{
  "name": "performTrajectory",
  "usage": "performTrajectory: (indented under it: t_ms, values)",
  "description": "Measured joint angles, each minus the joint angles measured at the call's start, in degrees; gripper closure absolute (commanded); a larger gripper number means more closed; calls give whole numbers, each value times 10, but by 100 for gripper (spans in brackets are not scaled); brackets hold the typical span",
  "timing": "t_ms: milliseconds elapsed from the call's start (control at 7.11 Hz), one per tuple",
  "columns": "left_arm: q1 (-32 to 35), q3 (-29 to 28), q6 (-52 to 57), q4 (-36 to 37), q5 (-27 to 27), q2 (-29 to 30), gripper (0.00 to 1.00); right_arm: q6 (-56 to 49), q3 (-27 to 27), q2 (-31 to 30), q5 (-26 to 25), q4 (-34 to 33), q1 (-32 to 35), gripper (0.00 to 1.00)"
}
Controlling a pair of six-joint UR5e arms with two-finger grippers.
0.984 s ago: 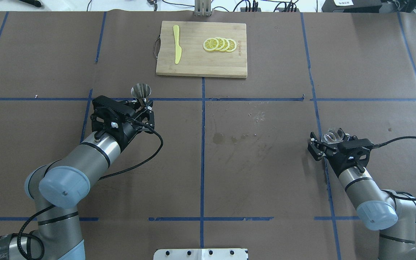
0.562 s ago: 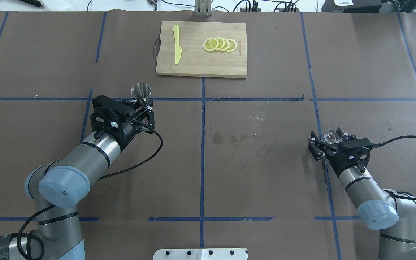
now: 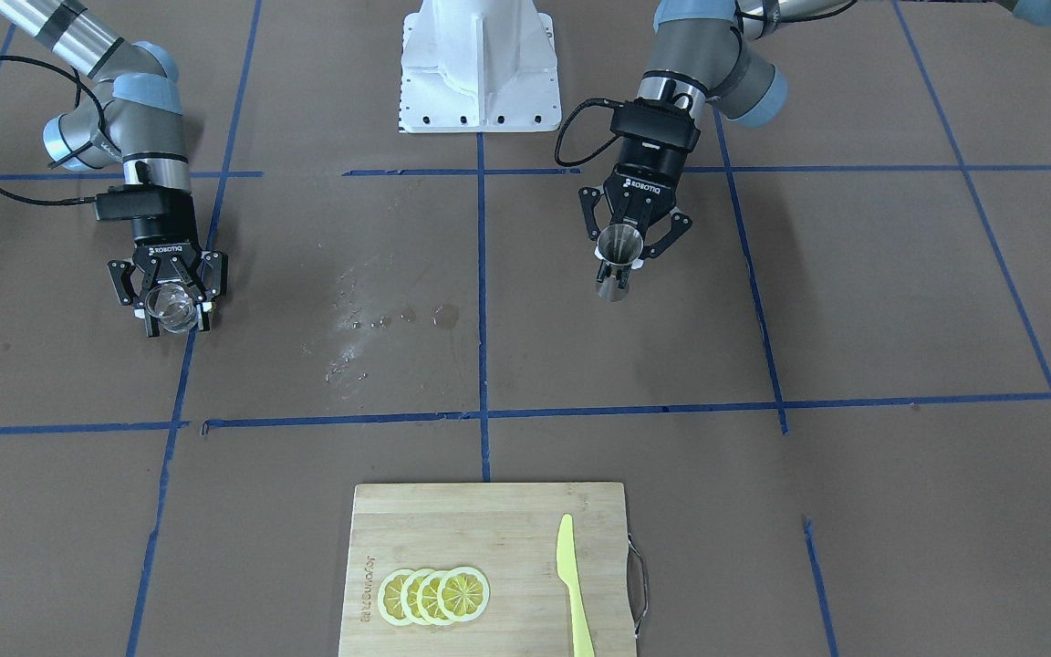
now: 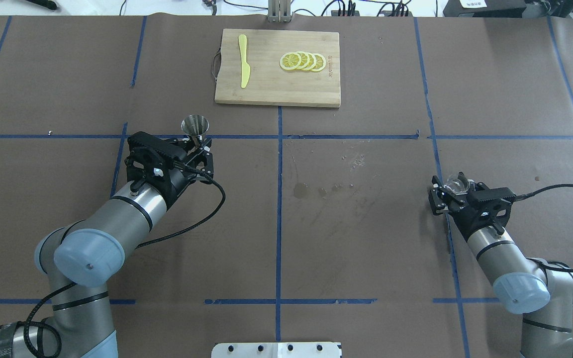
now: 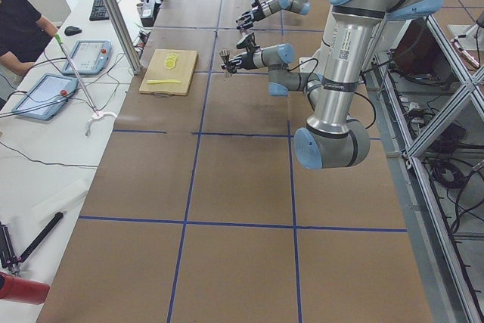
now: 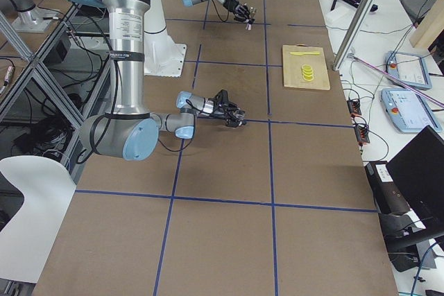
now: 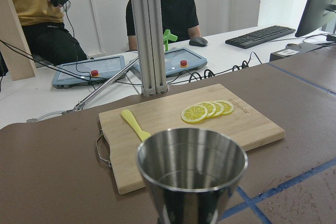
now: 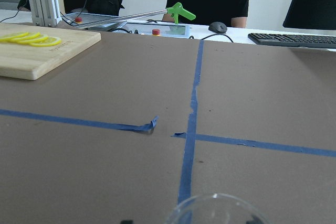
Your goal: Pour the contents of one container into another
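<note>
Jigger [image 3: 619,254] and glass cup [image 3: 170,306], well apart.

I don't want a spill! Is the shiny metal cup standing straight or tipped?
Upright. The jigger has its open mouth facing up and its rim level in the left wrist view.
</note>
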State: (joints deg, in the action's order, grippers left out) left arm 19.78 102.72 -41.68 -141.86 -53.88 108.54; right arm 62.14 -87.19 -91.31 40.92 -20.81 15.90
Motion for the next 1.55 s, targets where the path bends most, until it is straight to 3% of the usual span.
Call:
performTrajectory:
  t_ms: [141, 984, 1265, 1546]
  values:
    - [0, 1, -1, 0, 0, 2, 100, 0, -4, -1, 11, 1, 8, 99]
    - [-3, 3, -1, 0, 0, 7, 100, -37, -91, -14, 96, 1, 67, 100]
    - [-8, -3, 1, 0, -2, 19, 100, -139, -122, -7, 103, -4, 70, 100]
    - [-24, -29, 3, 1, -3, 46, 100, -234, -172, 13, 103, -66, 76, 100]
